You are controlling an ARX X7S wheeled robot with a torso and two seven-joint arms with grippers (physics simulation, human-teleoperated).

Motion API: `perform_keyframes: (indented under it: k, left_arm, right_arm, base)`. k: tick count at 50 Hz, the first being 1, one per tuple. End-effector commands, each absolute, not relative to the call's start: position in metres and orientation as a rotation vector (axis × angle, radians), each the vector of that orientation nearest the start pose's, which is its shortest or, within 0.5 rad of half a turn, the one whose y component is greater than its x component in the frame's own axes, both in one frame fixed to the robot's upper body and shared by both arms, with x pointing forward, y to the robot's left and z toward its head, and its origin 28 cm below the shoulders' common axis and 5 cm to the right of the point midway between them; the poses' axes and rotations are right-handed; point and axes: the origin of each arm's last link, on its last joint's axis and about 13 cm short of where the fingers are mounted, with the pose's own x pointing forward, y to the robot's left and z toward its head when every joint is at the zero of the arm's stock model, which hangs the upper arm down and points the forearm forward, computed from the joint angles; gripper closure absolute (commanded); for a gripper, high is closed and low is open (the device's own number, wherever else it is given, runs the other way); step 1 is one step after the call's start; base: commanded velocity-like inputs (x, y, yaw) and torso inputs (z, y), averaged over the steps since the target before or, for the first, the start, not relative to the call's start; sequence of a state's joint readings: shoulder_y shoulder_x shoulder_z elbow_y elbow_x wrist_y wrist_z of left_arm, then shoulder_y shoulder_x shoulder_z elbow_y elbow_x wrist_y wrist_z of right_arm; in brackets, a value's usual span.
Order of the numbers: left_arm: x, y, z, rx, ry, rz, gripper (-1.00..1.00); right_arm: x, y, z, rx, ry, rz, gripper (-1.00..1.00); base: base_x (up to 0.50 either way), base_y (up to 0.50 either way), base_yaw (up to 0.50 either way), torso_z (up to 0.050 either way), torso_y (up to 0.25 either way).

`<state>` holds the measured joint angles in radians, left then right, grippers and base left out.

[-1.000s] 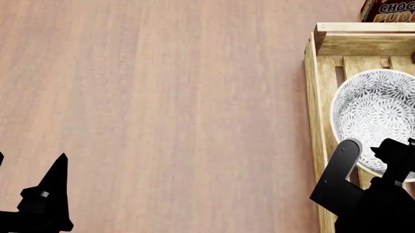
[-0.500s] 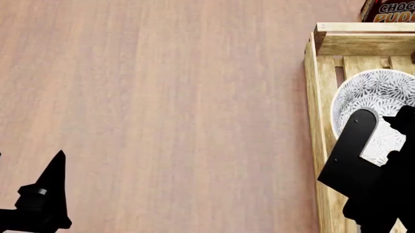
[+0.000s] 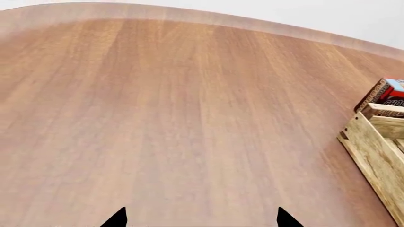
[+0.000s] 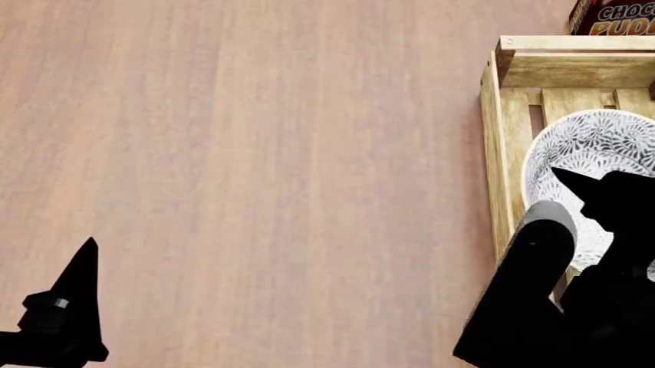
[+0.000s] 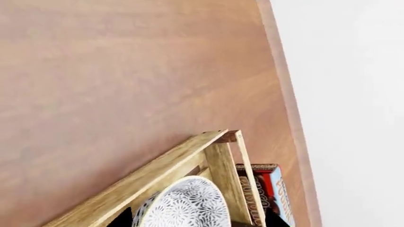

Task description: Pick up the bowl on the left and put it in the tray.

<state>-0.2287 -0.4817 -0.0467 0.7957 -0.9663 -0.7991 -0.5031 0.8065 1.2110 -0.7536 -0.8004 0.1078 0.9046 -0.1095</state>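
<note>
The right gripper hangs over the bowl, its jaws spread apart. In the head view one dark pointed fingertip shows above the bowl's patterned inside, and the rest of the black arm covers the bowl's near part. Whether that tip actually touches the ceramic I cannot tell from here; nothing is clamped between the jaws. In the right wrist view only two small dark tips show at the lower edge, one either side of the bowl, well apart from each other.

The bowl sits inside the tray, on the wooden slats near the raised end rail, upright, with its pale rim close to the tray's long side wall. Just beyond that end rail stands a chocolate pudding box, just beside the tray's outer end.

The left gripper is far off over bare wood. Its two tips are set wide, with only the counter between them; it holds nothing and touches nothing I can see. From its wrist view the tray's corner and the pudding box lie well off to one side.
</note>
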Motion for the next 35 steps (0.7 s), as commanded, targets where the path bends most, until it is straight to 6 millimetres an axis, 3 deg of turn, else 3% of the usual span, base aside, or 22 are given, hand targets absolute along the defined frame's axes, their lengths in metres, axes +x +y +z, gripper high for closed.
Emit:
perform_keyframes:
  k: [1, 10, 12, 13, 14, 18, 22, 27, 30, 32, 35]
  left_arm:
    - [0.188, 0.233, 0.175, -0.152, -0.043, -0.132, -1.0]
    - [0.188, 0.234, 0.167, -0.149, -0.049, -0.121, -1.0]
    - [0.187, 0.235, 0.163, -0.147, -0.065, -0.113, -1.0]
    - [0.187, 0.235, 0.163, -0.147, -0.065, -0.113, -1.0]
    - [0.187, 0.235, 0.161, -0.149, -0.076, -0.11, -1.0]
    - [0.185, 0.236, 0.155, -0.14, -0.087, -0.109, -1.0]
    - [0.187, 0.24, 0.141, -0.155, -0.115, -0.085, -1.0]
    - [0.186, 0.24, 0.13, -0.151, -0.143, -0.084, -1.0]
    - [0.189, 0.242, 0.113, -0.17, -0.138, -0.089, -1.0]
    - [0.194, 0.244, 0.09, -0.186, -0.07, -0.082, -1.0]
    - [0.193, 0.246, 0.075, -0.189, -0.039, -0.101, -1.0]
  right_arm:
    - [0.174, -0.186, 0.227, -1.158, -0.181, 0.25, -1.0]
    - [0.16, -0.178, 0.193, -0.863, -0.251, 0.149, -1.0]
    - [0.16, -0.173, 0.176, -0.699, -0.259, 0.105, -1.0]
    - [0.16, -0.174, 0.176, -0.699, -0.259, 0.105, -1.0]
    - [0.16, -0.169, 0.155, -0.583, -0.26, 0.066, -1.0]
    - [0.16, -0.164, 0.132, -0.461, -0.28, 0.048, -1.0]
    - [0.157, -0.155, 0.108, -0.22, -0.315, 0.05, -1.0]
    - [0.157, -0.149, 0.078, -0.122, -0.272, 0.054, -1.0]
    - [0.158, -0.146, 0.053, 0.012, -0.21, 0.015, -1.0]
    - [0.155, -0.14, 0.029, 0.045, -0.176, 0.066, -1.0]
    - [0.152, -0.137, 0.024, 0.106, -0.146, 0.118, -1.0]
  base:
    - [0.0, 0.0, 0.0, 0.0, 0.0]
    - [0.0, 0.0, 0.0, 0.0, 0.0]
    - [0.0, 0.0, 0.0, 0.0, 0.0]
    - [0.0, 0.0, 0.0, 0.0, 0.0]
    - [0.0, 0.0, 0.0, 0.0, 0.0]
    - [0.0, 0.0, 0.0, 0.0, 0.0]
    - [0.0, 0.0, 0.0, 0.0, 0.0]
    - [0.0, 0.0, 0.0, 0.0, 0.0]
    - [0.0, 0.0, 0.0, 0.0, 0.0]
    - [0.0, 0.0, 0.0, 0.0, 0.0]
    - [0.0, 0.0, 0.0, 0.0, 0.0]
